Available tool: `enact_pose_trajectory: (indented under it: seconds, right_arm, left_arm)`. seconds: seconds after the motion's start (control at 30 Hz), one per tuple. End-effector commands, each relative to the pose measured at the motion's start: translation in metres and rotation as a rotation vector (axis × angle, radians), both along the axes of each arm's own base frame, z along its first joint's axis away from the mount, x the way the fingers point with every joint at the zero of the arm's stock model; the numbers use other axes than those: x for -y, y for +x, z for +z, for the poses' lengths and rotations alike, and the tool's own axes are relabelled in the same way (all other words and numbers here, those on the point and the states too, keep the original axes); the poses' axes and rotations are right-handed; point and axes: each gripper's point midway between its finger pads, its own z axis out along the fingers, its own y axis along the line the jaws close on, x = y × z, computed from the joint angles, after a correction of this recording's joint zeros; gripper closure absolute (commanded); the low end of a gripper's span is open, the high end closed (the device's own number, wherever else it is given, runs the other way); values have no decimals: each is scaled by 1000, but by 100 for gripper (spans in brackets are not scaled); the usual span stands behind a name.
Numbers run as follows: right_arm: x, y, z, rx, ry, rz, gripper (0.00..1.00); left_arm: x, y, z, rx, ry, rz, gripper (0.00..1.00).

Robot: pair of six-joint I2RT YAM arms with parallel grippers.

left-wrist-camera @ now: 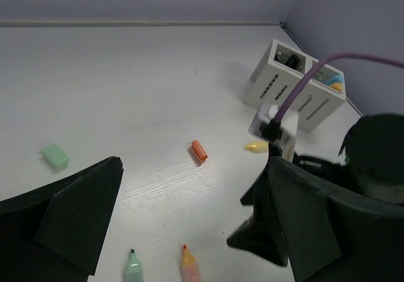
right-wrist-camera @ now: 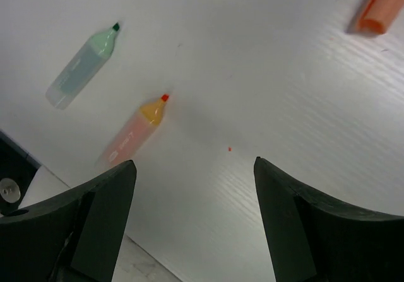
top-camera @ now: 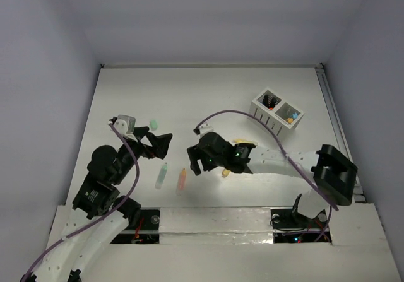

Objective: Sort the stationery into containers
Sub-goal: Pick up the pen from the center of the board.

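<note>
**Item: stationery sort, partly complete.**

- **Container:** white divided box (top-camera: 276,110), at the back right of the bench (top-camera: 189,86), just behind the right arm. Two compartments show. The left one holds dark pieces and the right one holds light blue and orange pieces. The exact count cannot be told.
- **Loose, mint highlighter** (right-wrist-camera: 82,67): lies flat near the front of the bench, uncapped with its dark tip showing.
- **Loose, orange highlighter** (right-wrist-camera: 132,130): lies flat just beside the mint one, uncapped with its red tip showing.
- **Loose, orange cap** (right-wrist-camera: 379,7): lies on its side, apart from the mint and orange highlighters and on the box side of them.
- **Loose, mint cap** (left-wrist-camera: 54,156): lies alone toward the left of the bench.
- **Loose, yellow highlighter** (left-wrist-camera: 255,146): lies between the orange cap and the box.
- **Right gripper** (right-wrist-camera: 194,168): jaws spread wide with nothing between them, over bare bench near the orange highlighter.
- **Left gripper** (left-wrist-camera: 192,187): jaws fully apart and empty, hanging above the bench short of the loose pieces.

**Assessment:** some of the set appears boxed. At least five pieces remain on the bench and none is in hand. The mint and orange highlighters look like the nearest candidates for the right arm.
</note>
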Motion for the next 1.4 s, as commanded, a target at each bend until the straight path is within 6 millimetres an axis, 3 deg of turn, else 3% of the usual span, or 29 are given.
enact_pose_trajectory:
  seconds: [0.0,0.03,0.13,0.17,0.33,0.47,0.63,0.8,0.93,1.0,1.13,1.33,1.37]
  right_arm:
    - [-37,-17,11,-58,85,38,18]
    - [-42,-21,-3,-79,58,47,18]
    - [-66,-40,-13,-111,56,98,18]
    - [-71,-49,-26,-130,31,114,18]
    - [-96,-57,-41,-177,50,128,21]
    - [-105,-56,-57,-200,41,119,29]
    - [-103,-55,-75,-198,-23,101,42]
    - [-85,-44,-86,-155,-144,51,59]
    - [-72,-38,-91,-102,-229,43,54]
    - [-73,-45,-92,-83,-257,79,45]
    - [-72,-48,-93,-71,-291,111,42]
    - [-62,-44,-102,-51,-356,69,64]
    - [-59,-41,-101,-38,-362,47,73]
  left_arm:
    - [-17,1,31,86,-45,91,1]
    - [-19,0,32,90,-50,97,1]
    - [-23,0,33,92,-56,116,1]
    - [-23,0,33,92,-58,119,1]
    - [-24,-2,34,96,-62,118,1]
    - [-22,-3,33,96,-62,107,1]
    - [-23,-5,35,102,-66,104,1]
    - [-24,-6,36,109,-71,108,1]
    - [-25,-7,38,116,-73,111,1]
    - [-25,-7,38,117,-74,110,1]
    - [-27,-6,39,118,-76,119,1]
    - [-27,-6,37,112,-75,117,1]
    - [-26,-6,36,111,-74,117,1]
